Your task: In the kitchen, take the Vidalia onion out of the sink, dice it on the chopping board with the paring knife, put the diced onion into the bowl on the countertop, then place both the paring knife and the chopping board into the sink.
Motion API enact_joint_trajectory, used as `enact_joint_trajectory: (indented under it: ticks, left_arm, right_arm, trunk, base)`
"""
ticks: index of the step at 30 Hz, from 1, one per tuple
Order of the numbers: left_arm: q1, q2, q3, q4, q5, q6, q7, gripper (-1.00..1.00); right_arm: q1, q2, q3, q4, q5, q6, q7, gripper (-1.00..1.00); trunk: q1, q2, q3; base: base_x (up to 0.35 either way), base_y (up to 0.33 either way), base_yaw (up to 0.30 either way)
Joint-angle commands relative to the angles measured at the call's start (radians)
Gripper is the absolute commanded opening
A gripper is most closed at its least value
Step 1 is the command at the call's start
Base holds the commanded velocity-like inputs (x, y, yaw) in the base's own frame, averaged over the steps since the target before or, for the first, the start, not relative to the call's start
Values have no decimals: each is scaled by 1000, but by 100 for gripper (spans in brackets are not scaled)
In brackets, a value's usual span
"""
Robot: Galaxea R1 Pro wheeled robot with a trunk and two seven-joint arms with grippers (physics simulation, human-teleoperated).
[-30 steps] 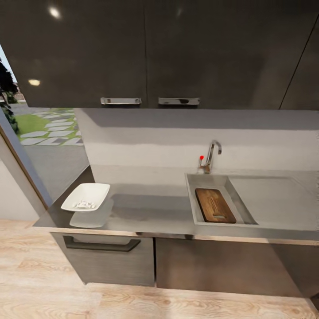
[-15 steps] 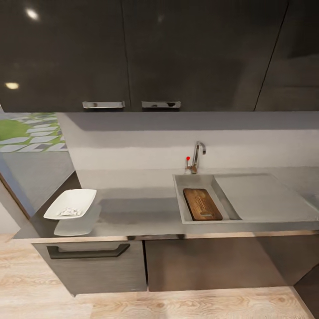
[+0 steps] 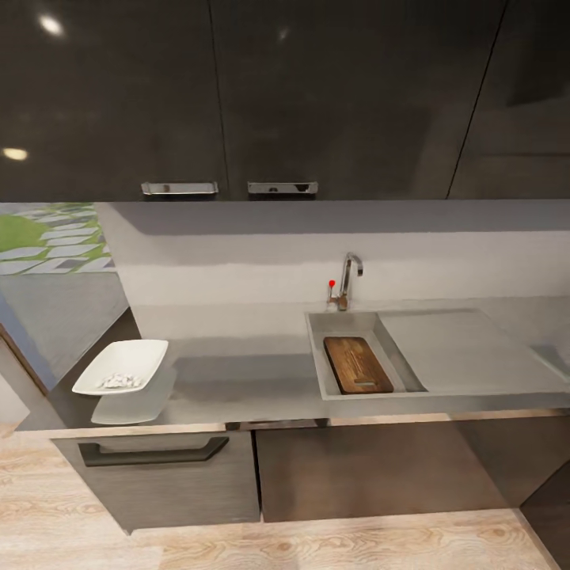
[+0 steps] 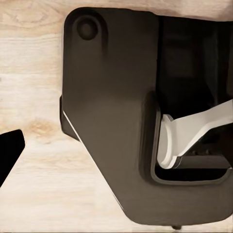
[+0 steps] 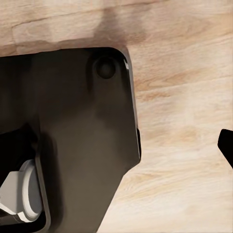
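- Brown wooden chopping board lies flat in the sink basin; knife not discernible.
- White bowl at the worktop far-left end holds pale diced bits; looks nearly finished.
- Whole view shifted since a second ago: camera moved, things didn't.
- Wrist views show robot base over wood floor; can't tell either tool's state.

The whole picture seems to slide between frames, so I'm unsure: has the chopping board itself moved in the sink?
No. The board lies in the same spot in the sink basin, below the tap; the camera shifted.
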Motion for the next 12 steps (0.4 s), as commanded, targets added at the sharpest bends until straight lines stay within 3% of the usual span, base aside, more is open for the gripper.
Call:
enact_joint_trajectory:
  ticks: [1, 12]
  left_arm:
    - [0, 4, 9, 5, -2, 0, -9, 100]
    - [0, 10, 7, 12, 0, -2, -9, 100]
  right_arm:
    - [0, 2, -9, -2, 9, 0, 4, 100]
    - [0, 2, -9, -1, 8, -1, 4, 100]
  trunk:
    - [1, -2, -2]
    - [1, -2, -2]
  base:
    - [0, 0, 0]
    - [0, 0, 0]
